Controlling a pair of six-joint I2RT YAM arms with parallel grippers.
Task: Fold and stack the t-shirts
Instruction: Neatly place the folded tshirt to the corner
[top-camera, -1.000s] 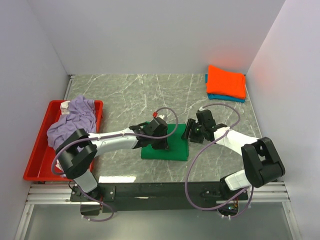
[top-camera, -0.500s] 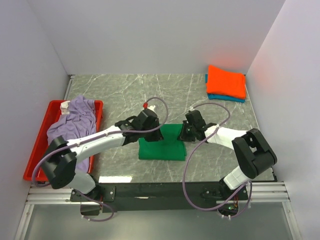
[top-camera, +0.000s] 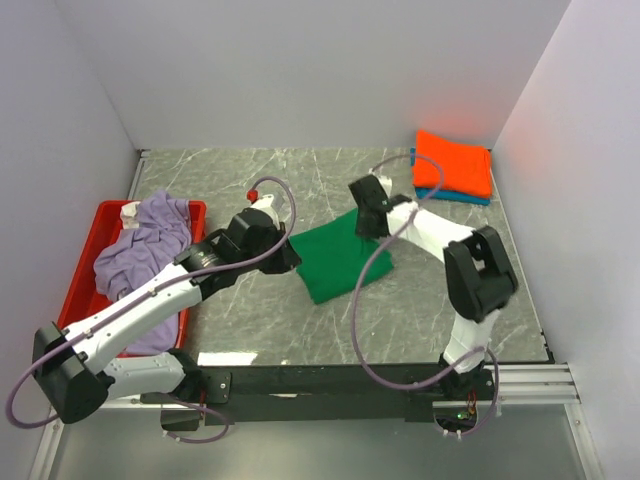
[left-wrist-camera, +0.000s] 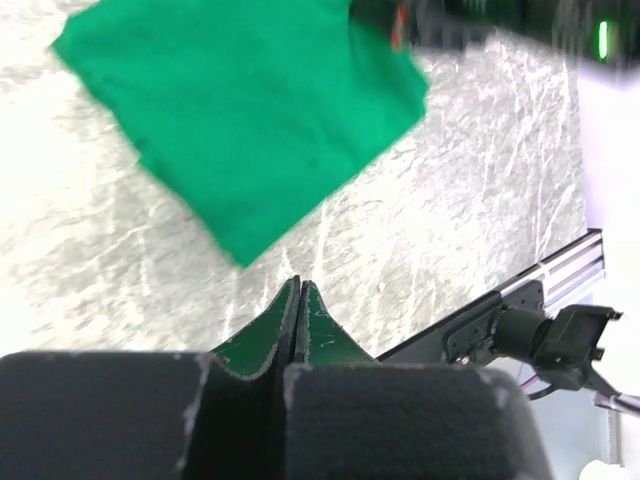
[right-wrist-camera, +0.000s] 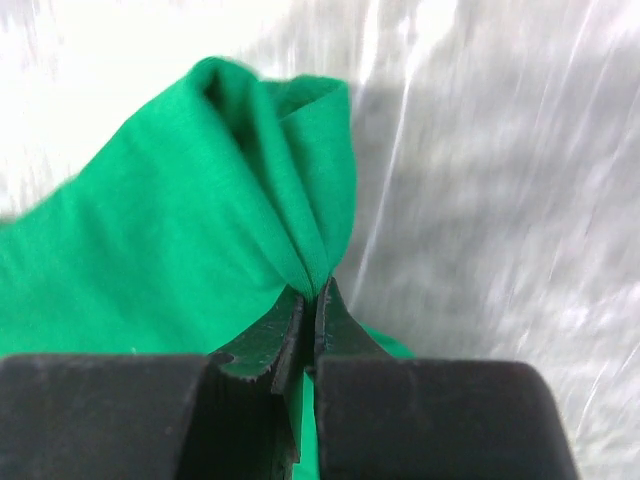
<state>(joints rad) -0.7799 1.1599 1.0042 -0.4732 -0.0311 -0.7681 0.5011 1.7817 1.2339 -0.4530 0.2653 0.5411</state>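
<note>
At the middle of the surface (top-camera: 250, 320), the folded green t-shirt (top-camera: 330, 262) lies slantwise.
Its long axis runs from near-left to far-right. The right end effector (top-camera: 366, 222) is closed on its bunched far-right corner. The left end effector (top-camera: 290, 258), jaws pressed together and gripping nothing, is high above its left edge.

In the top view my right arm (top-camera: 400, 215) is covering the far corner of the green t-shirt (top-camera: 330, 262). In the right wrist view the fold's end is sitting hidden between my right jaws, and the tabletop (right-wrist-camera: 480, 150) is blurring into streaks. The orange t-shirt (top-camera: 455, 163) is hiding all but a thin strip of the blue t-shirt (top-camera: 460, 198), the lavender t-shirt (top-camera: 145, 245) is covering much of the red tray (top-camera: 75, 310), and the left wrist view's top edge is cutting off the green cloth and my smeared right arm.
</note>
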